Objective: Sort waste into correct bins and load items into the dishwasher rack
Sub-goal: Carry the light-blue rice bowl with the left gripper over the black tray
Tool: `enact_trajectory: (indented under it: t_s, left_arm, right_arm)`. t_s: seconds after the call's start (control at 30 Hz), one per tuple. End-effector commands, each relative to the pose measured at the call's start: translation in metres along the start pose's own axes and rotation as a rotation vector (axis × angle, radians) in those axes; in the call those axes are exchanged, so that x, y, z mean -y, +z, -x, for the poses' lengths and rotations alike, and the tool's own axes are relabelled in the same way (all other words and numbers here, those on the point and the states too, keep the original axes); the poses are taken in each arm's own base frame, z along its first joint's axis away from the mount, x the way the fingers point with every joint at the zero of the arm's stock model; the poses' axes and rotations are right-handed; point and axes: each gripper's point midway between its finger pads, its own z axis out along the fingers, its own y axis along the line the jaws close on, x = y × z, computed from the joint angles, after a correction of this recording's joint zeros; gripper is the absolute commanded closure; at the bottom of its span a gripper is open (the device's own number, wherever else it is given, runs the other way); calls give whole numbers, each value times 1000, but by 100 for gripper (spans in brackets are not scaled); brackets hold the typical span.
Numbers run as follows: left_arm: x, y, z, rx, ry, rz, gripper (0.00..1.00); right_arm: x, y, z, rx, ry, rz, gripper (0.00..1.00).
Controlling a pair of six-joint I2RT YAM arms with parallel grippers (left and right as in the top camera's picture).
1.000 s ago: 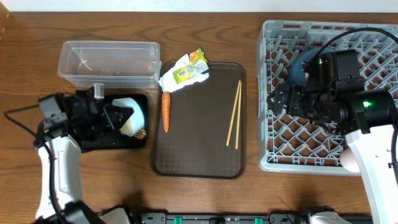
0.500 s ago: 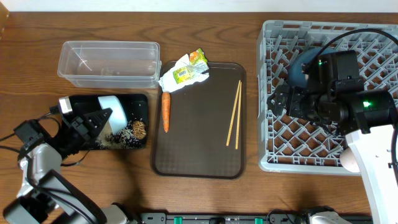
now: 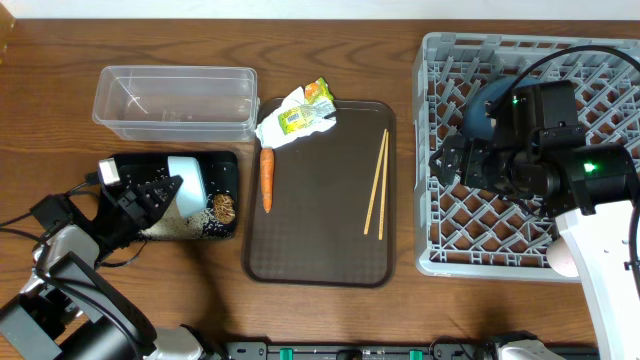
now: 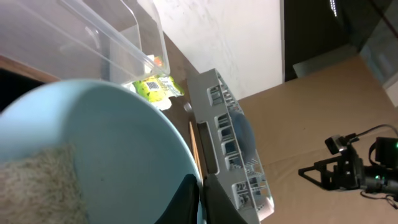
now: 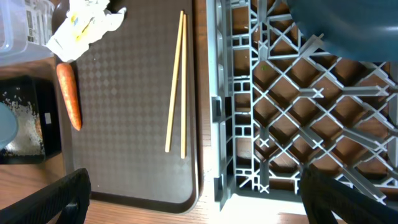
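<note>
Left gripper: clamped shut on the rim of the small bowl, which is tipped on its side over the black tray; rice clings inside the bowl.
Scraps: rice grains and brown bits lie on the black tray, beside the bowl.
Clear tub: just behind the black tray, at the table's left.
Brown tray: centre of the table.
Carrot: along the brown tray's left edge.
Wrapper: with the white napkin, at the brown tray's far left corner.
Chopsticks: side by side near the brown tray's right edge.
Rack: right of the brown tray, with a dark blue bowl in its far part.
Right gripper: jaws spread wide, holding nothing, above the rack's left side.
</note>
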Motion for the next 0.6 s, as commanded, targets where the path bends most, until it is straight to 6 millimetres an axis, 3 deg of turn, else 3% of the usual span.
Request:
enact_trajectory:
  t_s: [0.0,0.27,0.43,0.57]
  left_arm:
    - [4,-1,1,11,27,-29,94]
    - [5,3,-2,-4,0,-34,94]
    - [-32,4,-18,-77,-123,193,94]
    - [-32,10,-21,-102,-114,206,94]
  right_arm:
    - [0,-2,3,12,-11,0,1]
    - [-20,-1,-2,-2,-117,69,1]
    - [-27,-1,-2,6,-137,82,1]
    - [-27,-1,-1,8,-138,83,1]
